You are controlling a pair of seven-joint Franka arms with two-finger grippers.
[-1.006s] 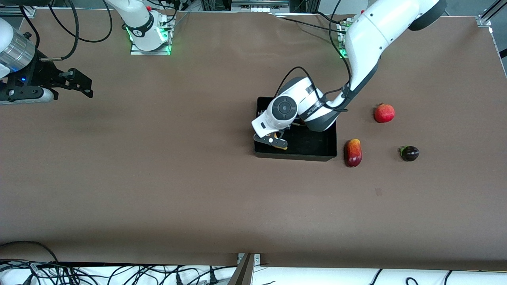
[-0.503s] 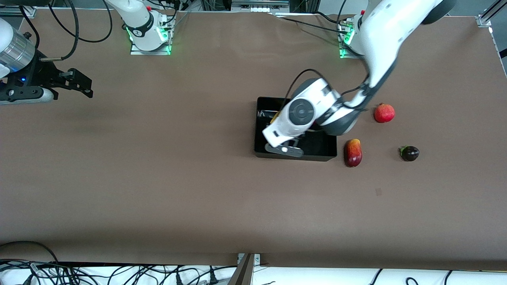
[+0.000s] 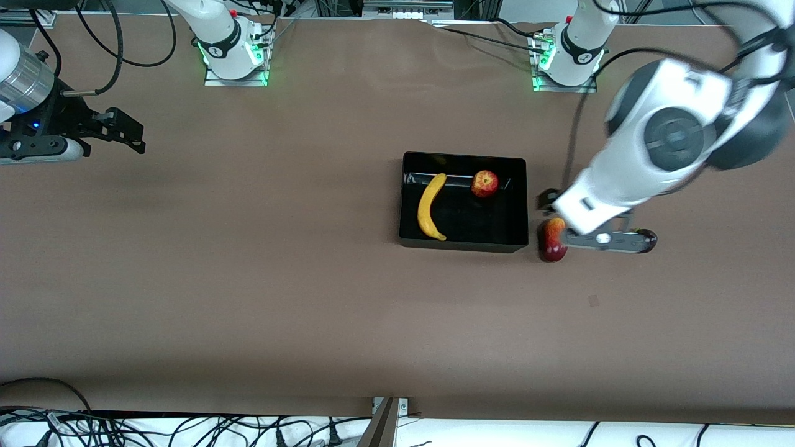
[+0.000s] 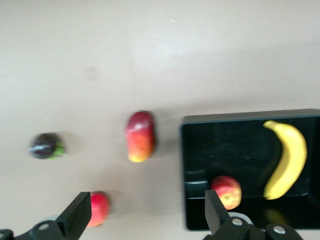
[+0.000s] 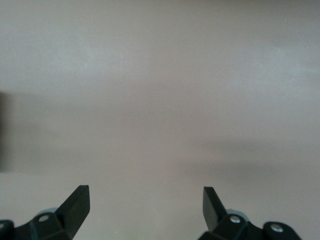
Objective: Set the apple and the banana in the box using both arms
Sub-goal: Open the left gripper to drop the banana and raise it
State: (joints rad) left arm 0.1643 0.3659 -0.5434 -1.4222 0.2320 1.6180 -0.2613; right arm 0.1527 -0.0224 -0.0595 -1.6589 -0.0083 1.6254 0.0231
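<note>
The black box (image 3: 463, 157) stands mid-table. The yellow banana (image 3: 428, 208) lies in it at the right arm's end. The apple (image 3: 484, 184), red with yellow patches, lies in it by the wall nearer the robots. The left wrist view also shows the box (image 4: 235, 119), banana (image 4: 288, 157) and apple (image 4: 226, 191). My left gripper (image 3: 605, 241) is open and empty in the air, over the table beside the box toward the left arm's end; its own view (image 4: 147, 217) shows it too. My right gripper (image 3: 127, 133) is open and empty and waits at the right arm's end, over bare table (image 5: 145, 207).
A dark red-orange mango (image 3: 551, 247) lies beside the box toward the left arm's end, partly under the left gripper. A dark plum (image 4: 46, 146) and an evenly red round fruit (image 4: 99, 207) lie farther that way, mostly hidden by the arm in the front view.
The left arm has risen out of the box and swung toward its own end of the table. The banana it was over now lies uncovered in the box. The right arm has not moved.
</note>
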